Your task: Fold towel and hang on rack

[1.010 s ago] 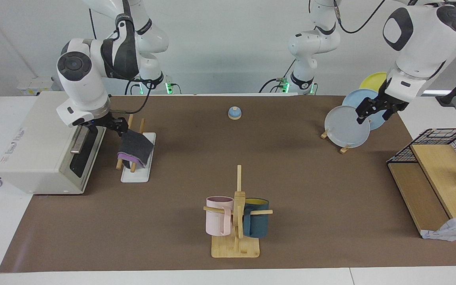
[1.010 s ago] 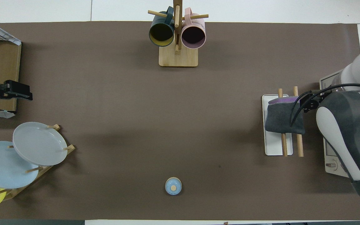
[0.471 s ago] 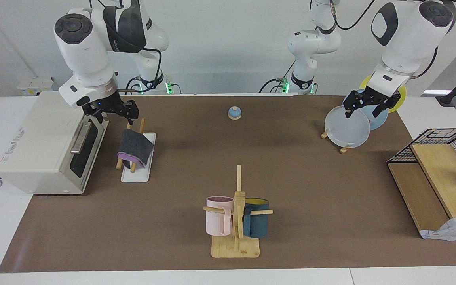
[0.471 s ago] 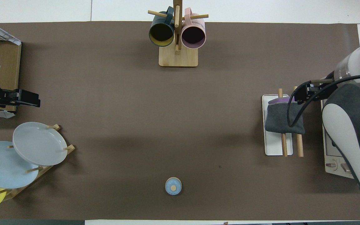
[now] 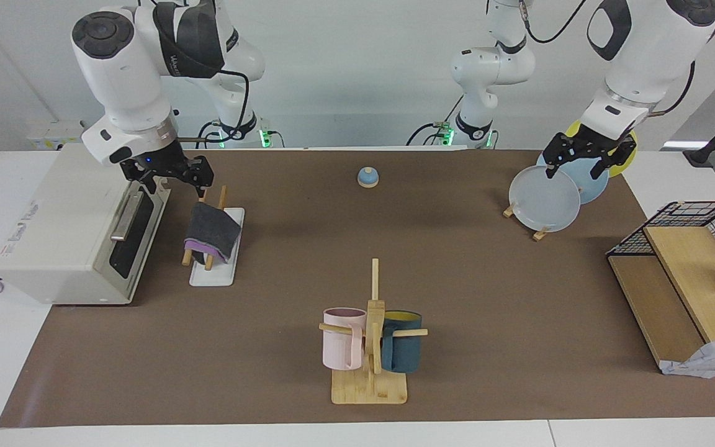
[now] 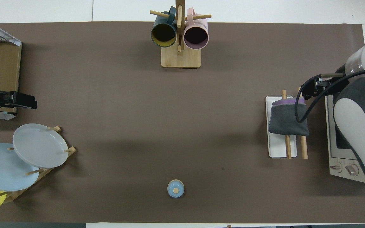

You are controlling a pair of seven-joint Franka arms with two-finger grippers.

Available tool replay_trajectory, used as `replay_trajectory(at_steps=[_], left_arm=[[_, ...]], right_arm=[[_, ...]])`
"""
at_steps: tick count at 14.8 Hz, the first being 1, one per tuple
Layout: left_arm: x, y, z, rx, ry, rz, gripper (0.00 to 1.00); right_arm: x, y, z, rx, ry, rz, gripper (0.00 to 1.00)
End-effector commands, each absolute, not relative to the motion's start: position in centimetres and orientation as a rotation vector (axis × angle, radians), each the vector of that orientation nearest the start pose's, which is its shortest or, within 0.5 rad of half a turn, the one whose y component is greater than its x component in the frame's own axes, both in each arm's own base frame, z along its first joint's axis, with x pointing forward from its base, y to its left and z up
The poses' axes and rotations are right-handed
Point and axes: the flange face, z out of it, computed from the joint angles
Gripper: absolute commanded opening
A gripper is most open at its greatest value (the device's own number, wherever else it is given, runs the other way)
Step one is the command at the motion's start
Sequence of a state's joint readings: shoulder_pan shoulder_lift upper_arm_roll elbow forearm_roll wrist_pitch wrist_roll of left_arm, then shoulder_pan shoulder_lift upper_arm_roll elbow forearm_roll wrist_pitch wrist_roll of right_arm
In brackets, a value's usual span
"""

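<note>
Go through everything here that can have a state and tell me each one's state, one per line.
Purple and dark grey towel: folded, draped over the rack.
Light-wood dowel rack on white base: upright, bearing the towel.
Right end effector: open, empty.
Left end effector: open, empty.
Pink mug: hanging.

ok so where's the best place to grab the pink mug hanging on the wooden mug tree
Probably the pink mug's round body, coming from the right arm's end of the table: it hangs by its handle from a peg of the wooden mug tree, that flank bare, the dark teal mug beside the post.
</note>
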State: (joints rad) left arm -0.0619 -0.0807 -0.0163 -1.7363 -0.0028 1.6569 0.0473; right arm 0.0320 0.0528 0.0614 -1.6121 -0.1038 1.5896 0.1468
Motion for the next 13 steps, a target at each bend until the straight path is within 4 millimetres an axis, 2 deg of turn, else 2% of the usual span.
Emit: replay_trajectory(at_steps=[1, 4, 8, 13], left_arm=[[53.0, -3.8, 60.1, -3.118, 0.208, 0.014, 1.00], [52.9, -4.2, 59.8, -3.117, 0.215, 0.043, 1.00], [52.9, -3.7, 59.2, -3.117, 0.203, 0.079, 1.00], [52.6, -3.7, 60.4, -3.118, 0.208, 0.021, 1.00]], right_arm=[[54.9, 3.2, 58.5, -3.233, 0.052, 0.071, 1.00], [54.9, 3.0, 58.4, -3.233, 0.044, 0.069, 1.00], [55.8, 2.2, 58.4, -3.193, 0.063, 0.073, 1.00], [56.1, 1.9, 57.8, -3.193, 0.072, 0.087, 1.00]])
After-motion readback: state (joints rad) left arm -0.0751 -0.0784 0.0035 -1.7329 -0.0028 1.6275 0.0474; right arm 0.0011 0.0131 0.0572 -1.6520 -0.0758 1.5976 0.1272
